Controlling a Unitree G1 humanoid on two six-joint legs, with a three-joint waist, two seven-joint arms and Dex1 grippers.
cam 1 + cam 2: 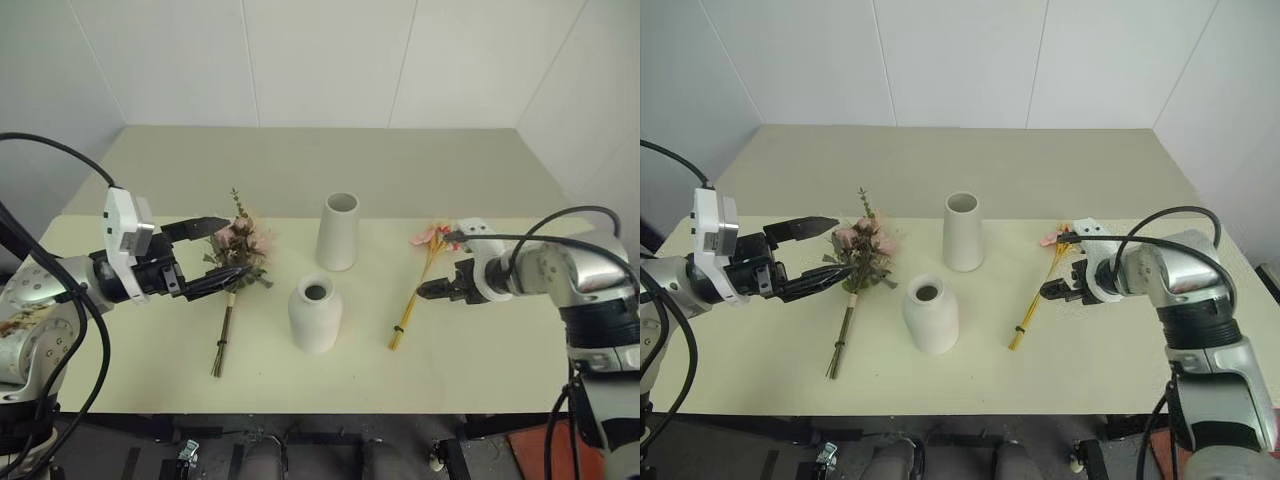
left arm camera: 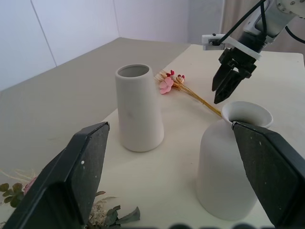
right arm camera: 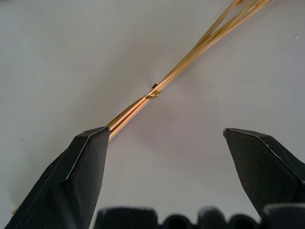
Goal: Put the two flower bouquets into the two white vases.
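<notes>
The bushy bouquet (image 1: 240,248), pink blooms and dark stems, lies on the table left of centre. My left gripper (image 1: 238,246) hovers open over its blooms, nothing between the fingers. The tall tapered white vase (image 1: 338,232) stands at the centre, and the short narrow-necked vase (image 1: 316,314) stands in front of it. The slim bouquet (image 1: 412,305), yellow stems with small pink-red flowers, lies to their right. My right gripper (image 1: 422,292) points down at its stems, open. In the right wrist view the stems (image 3: 157,90) run across the gap between the fingers, close to one fingertip (image 3: 90,157).
The pale table (image 1: 480,370) ends in a front edge close to my body, and white walls close in the back and both sides. The left wrist view looks past both vases (image 2: 138,109) to the right gripper (image 2: 228,86).
</notes>
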